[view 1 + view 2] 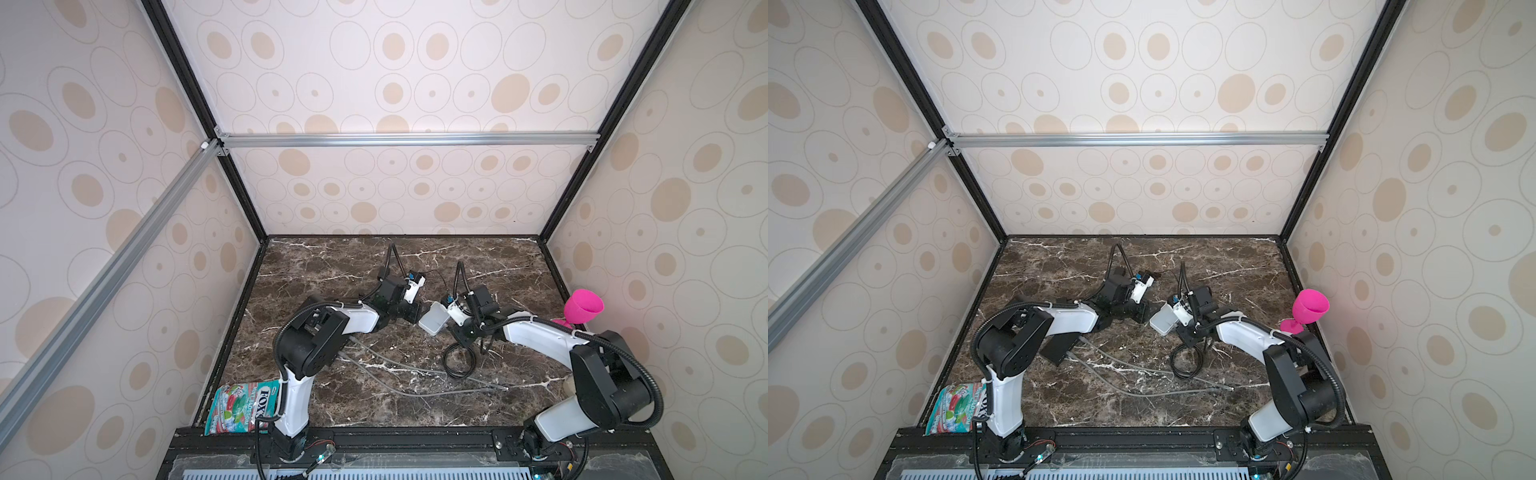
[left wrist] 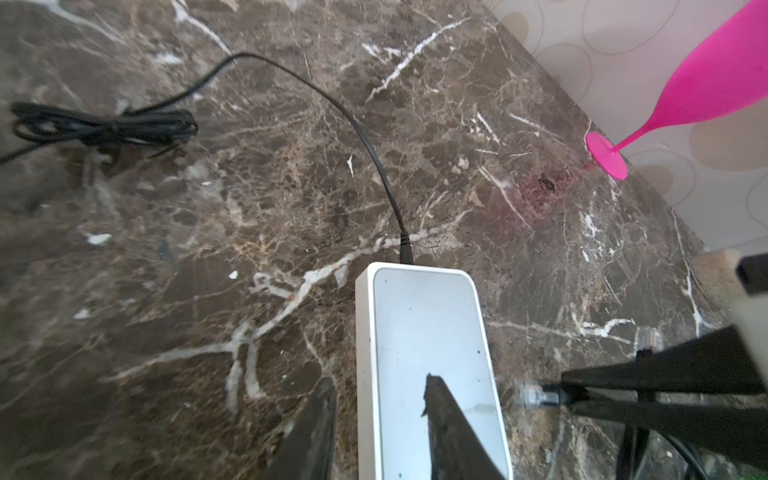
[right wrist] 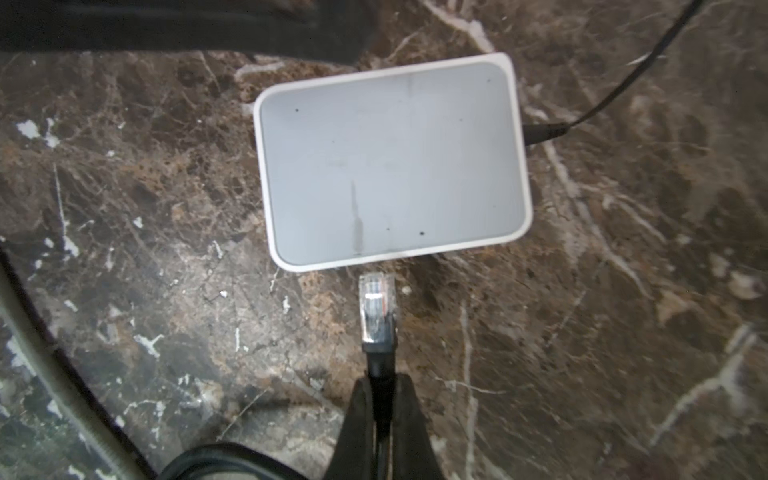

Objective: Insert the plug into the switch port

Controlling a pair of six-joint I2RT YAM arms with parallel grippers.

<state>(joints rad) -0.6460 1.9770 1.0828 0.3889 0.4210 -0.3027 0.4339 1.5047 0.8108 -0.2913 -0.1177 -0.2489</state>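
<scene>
While the left claw (image 2: 380,380) straddles the switch (image 3: 392,162), its grip unclear, the right claw (image 3: 381,380), clamped on the cable (image 3: 379,353), holds the plug (image 3: 376,303) just short of it; next, I'd say, comes a straight, level push.

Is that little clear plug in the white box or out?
Out. The whole clear plug shows outside the white box's edge, its cable pinched in the right pincer.
</scene>
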